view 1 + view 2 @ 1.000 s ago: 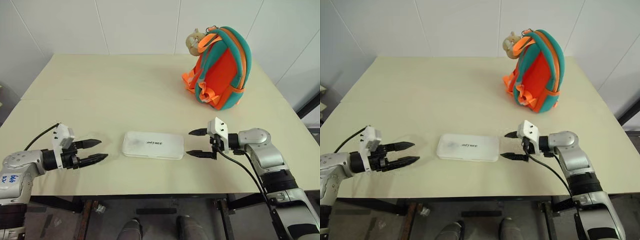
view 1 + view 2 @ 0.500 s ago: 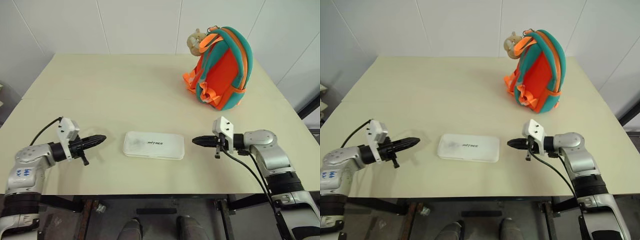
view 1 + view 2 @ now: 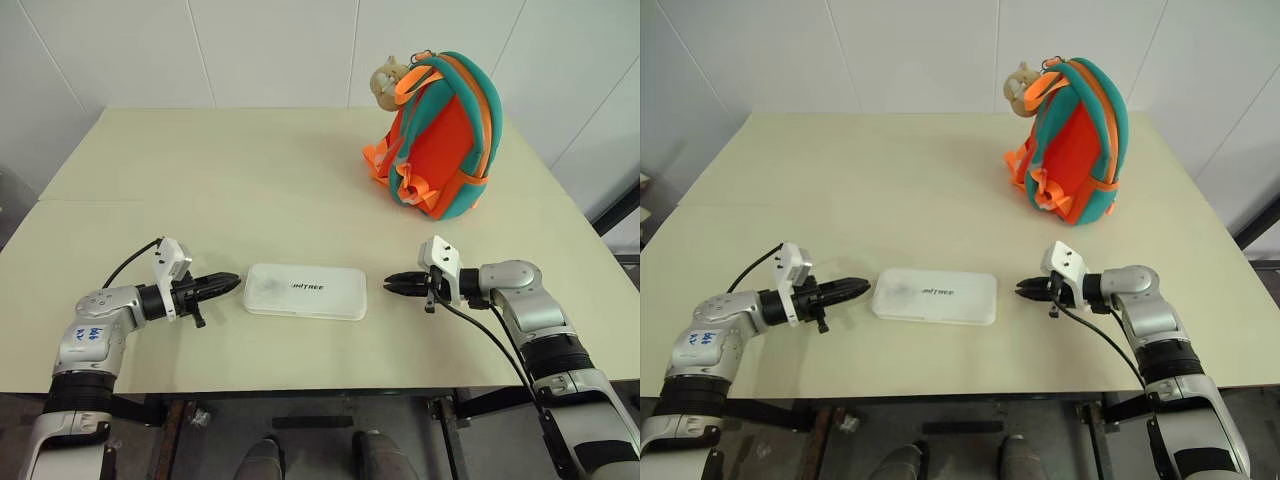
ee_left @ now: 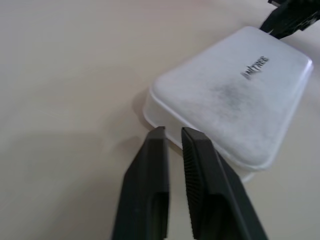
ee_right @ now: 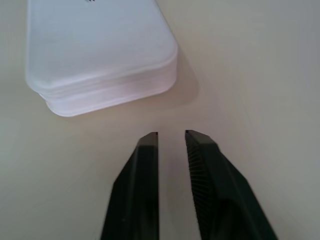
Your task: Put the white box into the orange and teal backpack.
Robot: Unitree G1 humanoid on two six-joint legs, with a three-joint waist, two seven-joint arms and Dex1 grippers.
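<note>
The left gripper (image 3: pixel 232 284) lay low over the table (image 3: pixel 200 180), just off the box's left end. Its fingers (image 4: pixel 150 165) stood nearly together with a thin slit between them, empty, their tips close to the box's near corner but not touching it in the left wrist view.

The box (image 3: pixel 306 291) lay flat on the table near its front edge, lettered face up, long side across, between the two grippers.

The right gripper (image 3: pixel 392 283) was just off the box's right end, pointing toward it, with a short stretch of bare table between tips and box. Its fingers (image 5: pixel 145 165) were a little apart, a narrow gap showing between them, gripping nothing.

The backpack (image 3: pixel 440 135) stood upright well behind the box and off to its right, near the table's far edge, straps facing the box. A tan plush toy (image 3: pixel 388 80) hung at its top on the box's side.
</note>
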